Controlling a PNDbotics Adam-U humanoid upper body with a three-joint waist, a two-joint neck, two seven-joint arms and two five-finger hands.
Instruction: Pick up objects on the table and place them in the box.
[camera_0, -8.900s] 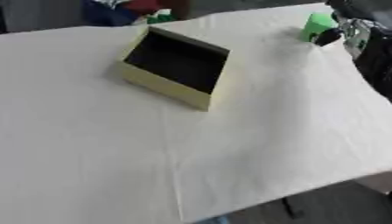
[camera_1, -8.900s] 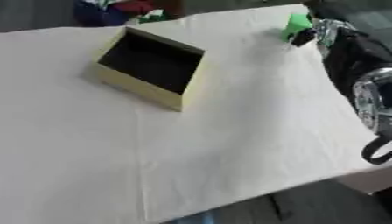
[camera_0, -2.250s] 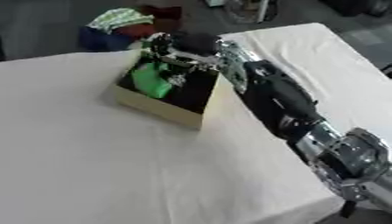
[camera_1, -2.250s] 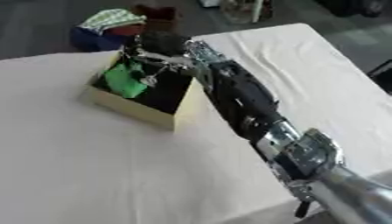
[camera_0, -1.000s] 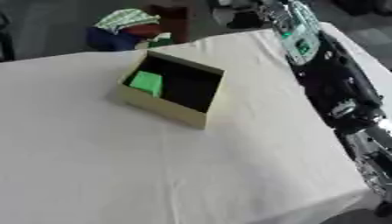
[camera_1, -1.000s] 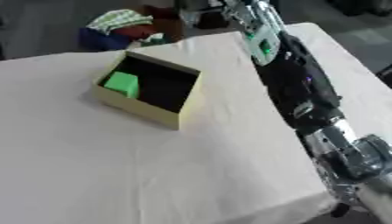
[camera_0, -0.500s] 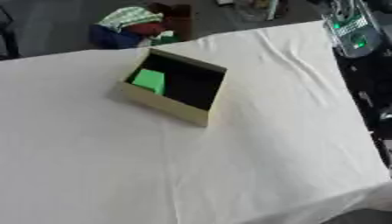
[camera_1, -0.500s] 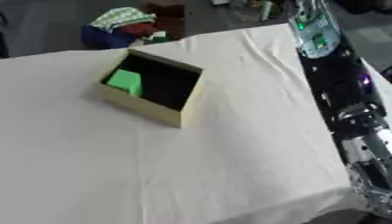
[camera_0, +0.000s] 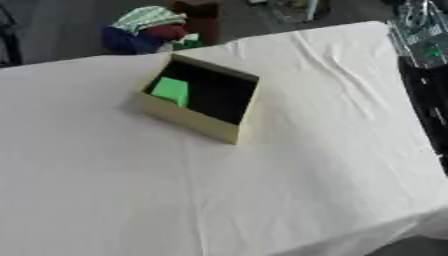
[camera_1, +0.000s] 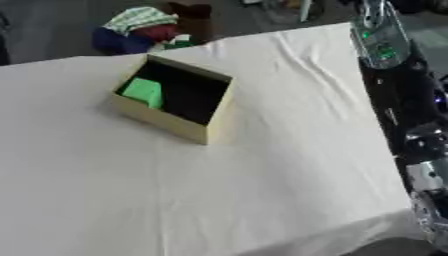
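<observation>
A tan cardboard box (camera_0: 191, 121) with a dark inside stands open on the white tablecloth, left of the middle and turned at an angle. A bright green block (camera_0: 171, 91) lies inside it against the left wall. My right arm (camera_1: 395, 95), black with a silver section that carries a green light (camera_1: 381, 49), runs up the right edge of the table and leaves the picture at the top. Its hand shows in neither view, and no left hand shows either.
The white cloth (camera_0: 262, 190) covers the whole table, with creases towards the far right corner. Beyond the far edge lies a heap of coloured cloth (camera_0: 149, 24) with a small green thing (camera_0: 187, 42) beside it. The table's near right corner (camera_1: 385, 220) drops off.
My right arm has drawn back from the box to the table's right edge. The green block stays in the box, where the hand left it.
</observation>
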